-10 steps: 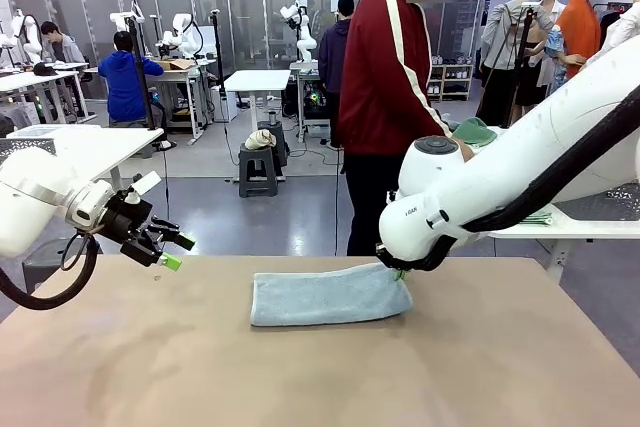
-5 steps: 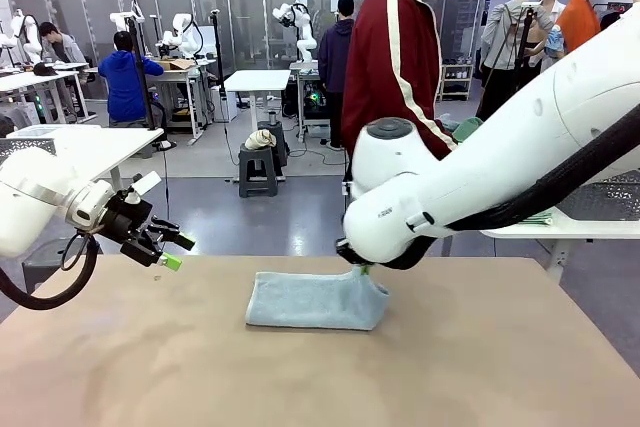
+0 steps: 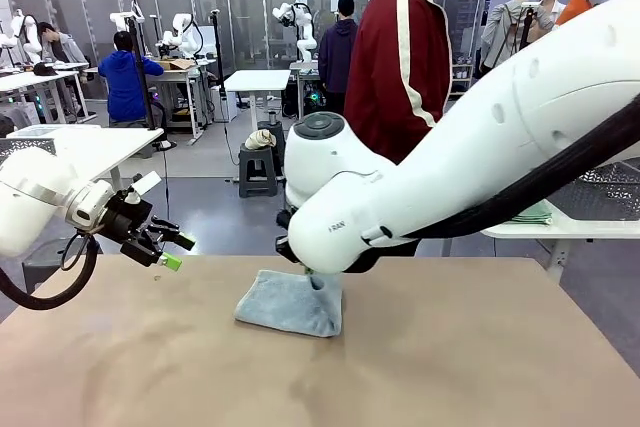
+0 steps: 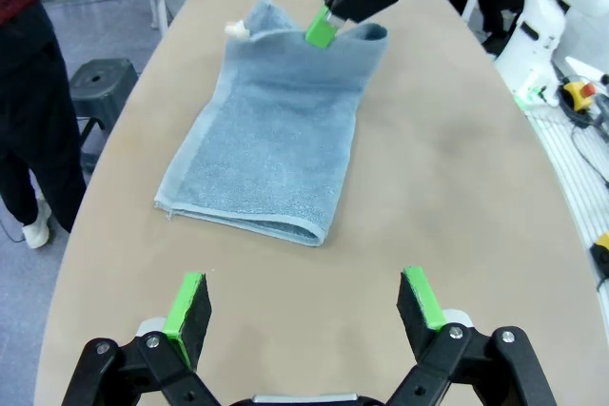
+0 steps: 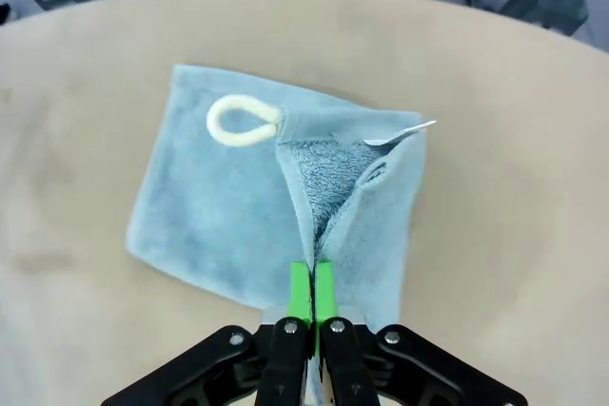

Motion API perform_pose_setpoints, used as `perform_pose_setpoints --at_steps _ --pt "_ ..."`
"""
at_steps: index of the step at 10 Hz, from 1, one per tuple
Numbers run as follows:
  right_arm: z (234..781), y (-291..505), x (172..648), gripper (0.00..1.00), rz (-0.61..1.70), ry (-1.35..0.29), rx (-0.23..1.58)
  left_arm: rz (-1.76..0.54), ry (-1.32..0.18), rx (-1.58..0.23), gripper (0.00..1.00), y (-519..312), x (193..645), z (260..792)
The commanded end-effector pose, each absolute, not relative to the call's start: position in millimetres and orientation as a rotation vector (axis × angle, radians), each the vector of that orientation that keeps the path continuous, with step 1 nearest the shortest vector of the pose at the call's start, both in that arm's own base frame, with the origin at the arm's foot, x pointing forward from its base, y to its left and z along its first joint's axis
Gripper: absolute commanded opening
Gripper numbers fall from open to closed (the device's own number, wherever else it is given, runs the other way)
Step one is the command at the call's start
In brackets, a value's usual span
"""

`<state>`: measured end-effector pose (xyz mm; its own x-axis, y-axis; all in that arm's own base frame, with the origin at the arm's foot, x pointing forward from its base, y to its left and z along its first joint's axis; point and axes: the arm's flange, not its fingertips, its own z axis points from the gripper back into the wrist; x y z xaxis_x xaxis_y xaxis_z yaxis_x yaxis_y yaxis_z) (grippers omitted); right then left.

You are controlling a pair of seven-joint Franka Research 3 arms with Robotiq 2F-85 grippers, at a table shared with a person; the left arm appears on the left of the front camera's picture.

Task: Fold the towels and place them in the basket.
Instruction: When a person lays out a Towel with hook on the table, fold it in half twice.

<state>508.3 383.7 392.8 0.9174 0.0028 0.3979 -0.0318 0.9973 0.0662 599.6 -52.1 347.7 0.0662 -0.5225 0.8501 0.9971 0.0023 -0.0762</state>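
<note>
A light blue-grey towel (image 3: pixel 283 303) lies on the tan table (image 3: pixel 480 347), doubled over with a white hanging loop (image 5: pixel 243 121) on top. My right gripper (image 5: pixel 312 290) is shut on the towel's lifted edge, holding it raised above the layer beneath; it also appears across the table in the left wrist view (image 4: pixel 328 24). In the front view the right arm's bulk hides that grip. My left gripper (image 3: pixel 172 249) hovers open over the table's left side, well clear of the towel (image 4: pixel 276 140), with nothing between its fingers (image 4: pixel 190 303). Grey mesh baskets are in view on the side tables at the left and right.
A person in a dark red jacket (image 3: pixel 400 67) stands at the table's far edge. A white side table (image 3: pixel 560 229) at the right carries a folded green cloth (image 3: pixel 535 215) and a grey mesh basket (image 3: pixel 605 187). Bare tabletop lies in front of the towel.
My right arm swept left across the table, dragging the towel's right end over the rest so the towel is now about half as long. The left arm stayed still.
</note>
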Motion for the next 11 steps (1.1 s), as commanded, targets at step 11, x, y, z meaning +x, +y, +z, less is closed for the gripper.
perform_pose_setpoints --at_steps 11 --pt "345 439 528 0.0 -0.173 -0.44 0.415 -1.384 -0.735 -0.845 1.0 -51 600 347"
